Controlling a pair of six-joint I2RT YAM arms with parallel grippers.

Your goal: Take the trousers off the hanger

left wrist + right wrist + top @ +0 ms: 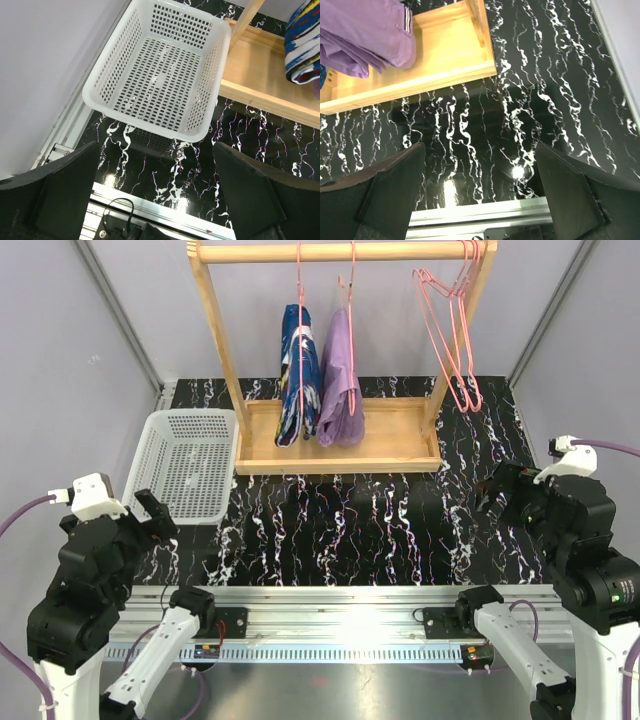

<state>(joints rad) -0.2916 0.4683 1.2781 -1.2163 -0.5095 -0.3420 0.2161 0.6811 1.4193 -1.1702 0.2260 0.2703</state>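
The dark blue splashed trousers (298, 375) and the lilac trousers (342, 380) are hung side by side on pink hangers (299, 290) from the wooden rack (340, 252). A white basket (185, 465) is set on the counter (380, 530) beside the rack. The left end effector (155, 192) and the right end effector (480, 192) are held spread, well apart from the garments.

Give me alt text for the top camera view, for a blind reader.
Dark blue trousers and lilac trousers hang on a wooden rack at the back of a black marbled table. A white basket sits left of it, spare pink hangers hang at the right, and the left gripper and right gripper are open near the front corners.
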